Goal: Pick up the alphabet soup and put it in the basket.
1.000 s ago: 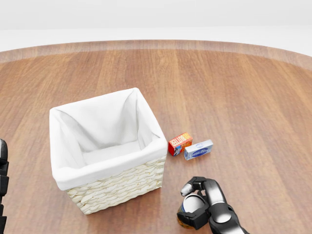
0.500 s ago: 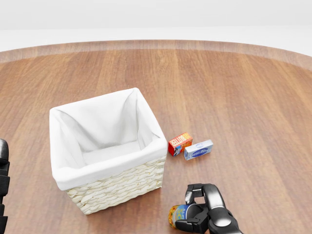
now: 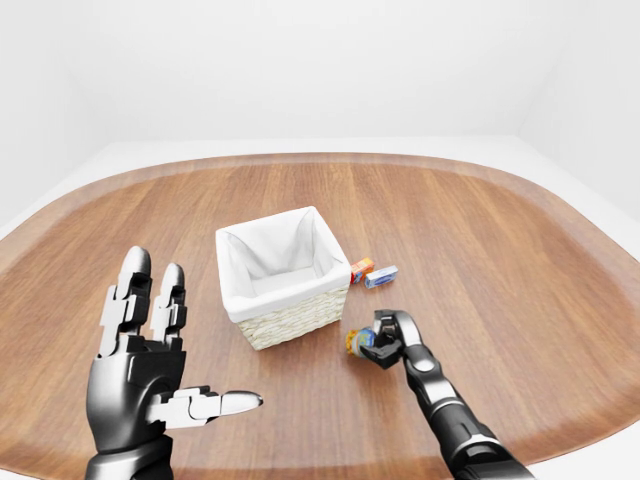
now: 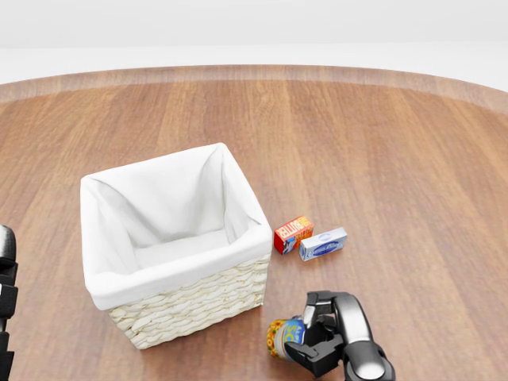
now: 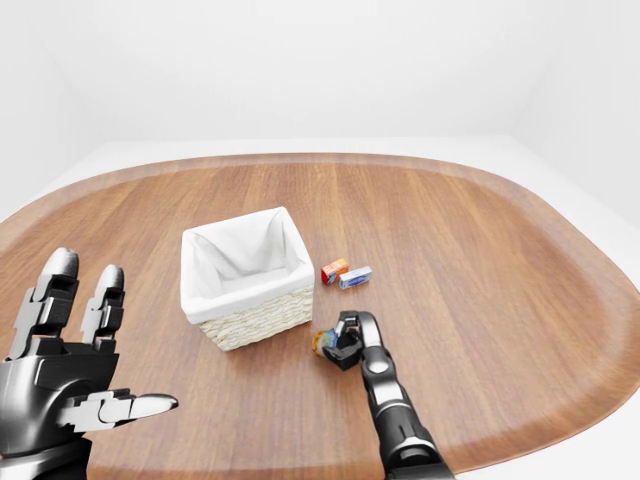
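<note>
White walls enclose a wide oval wooden table (image 3: 480, 250). Left-eye view: the left hand (image 3: 150, 375) is raised at the near left, fingers spread wide, holding nothing. A wicker basket (image 3: 283, 275) with a white liner sits mid-table.

Head view: the right hand (image 4: 321, 341) has its fingers closed round the soup can (image 4: 280, 338), which lies tilted on its side just right of the basket's near corner. A red box (image 4: 293, 233) and a blue-and-white box (image 4: 323, 244) touch each other farther off, right of the basket.

Right-eye view: same layout.
</note>
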Available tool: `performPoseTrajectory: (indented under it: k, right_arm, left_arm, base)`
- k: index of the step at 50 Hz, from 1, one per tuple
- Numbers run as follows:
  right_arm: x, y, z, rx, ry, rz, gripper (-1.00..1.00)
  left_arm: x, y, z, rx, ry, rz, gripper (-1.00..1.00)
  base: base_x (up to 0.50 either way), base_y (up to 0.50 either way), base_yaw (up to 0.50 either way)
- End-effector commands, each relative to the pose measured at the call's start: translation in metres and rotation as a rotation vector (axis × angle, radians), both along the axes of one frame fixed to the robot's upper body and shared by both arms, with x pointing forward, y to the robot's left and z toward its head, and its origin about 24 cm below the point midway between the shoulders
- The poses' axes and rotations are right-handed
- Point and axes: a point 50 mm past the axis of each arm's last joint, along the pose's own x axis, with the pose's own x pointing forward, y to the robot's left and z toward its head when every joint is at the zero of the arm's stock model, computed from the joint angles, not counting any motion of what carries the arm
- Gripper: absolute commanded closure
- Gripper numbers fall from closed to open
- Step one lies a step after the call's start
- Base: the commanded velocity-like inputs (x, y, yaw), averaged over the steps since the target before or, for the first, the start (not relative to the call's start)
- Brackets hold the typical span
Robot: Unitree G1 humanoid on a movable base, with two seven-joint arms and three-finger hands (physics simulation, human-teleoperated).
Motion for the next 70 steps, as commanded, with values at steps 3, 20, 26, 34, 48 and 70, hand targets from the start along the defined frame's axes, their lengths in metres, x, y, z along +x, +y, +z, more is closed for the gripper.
performPoseTrajectory:
  k: [3,20,26,34,48,70]
  right_arm:
    - [0.002,-0.002,0.039,0.047,-0.224,0.01,1.0]
    - [-0.019,-0.023,0.056,-0.045,-0.325,-0.011,1.0]
    - [-0.031,-0.039,0.066,-0.066,-0.364,-0.04,1.0]
    - [-0.041,-0.042,0.1,-0.057,-0.505,-0.04,1.0]
    - [-0.046,-0.043,0.133,-0.048,-0.574,-0.053,1.0]
    - [-0.055,-0.028,0.198,-0.038,-0.83,0.006,1.0]
  left_arm:
    - [0.001,0.0,0.0,0.0,0.0,0.001,-1.0]
    - [-0.003,0.001,0.003,-0.001,-0.01,0.004,-1.0]
    - [-0.003,-0.001,0.001,-0.001,0.001,0.001,-1.0]
    - [-0.001,-0.003,-0.001,0.002,0.01,-0.002,-1.0]
    - [-0.001,-0.003,-0.001,0.003,0.01,-0.006,-1.0]
    - [0.0,-0.003,-0.002,0.004,0.013,-0.012,-1.0]
  base:
    - [0.0,0.0,0.0]
    - [0.0,0.0,0.0]
    - [0.0,0.0,0.0]
    - [0.0,0.0,0.0]
    - [0.0,0.0,0.0]
    - [0.0,0.0,0.0]
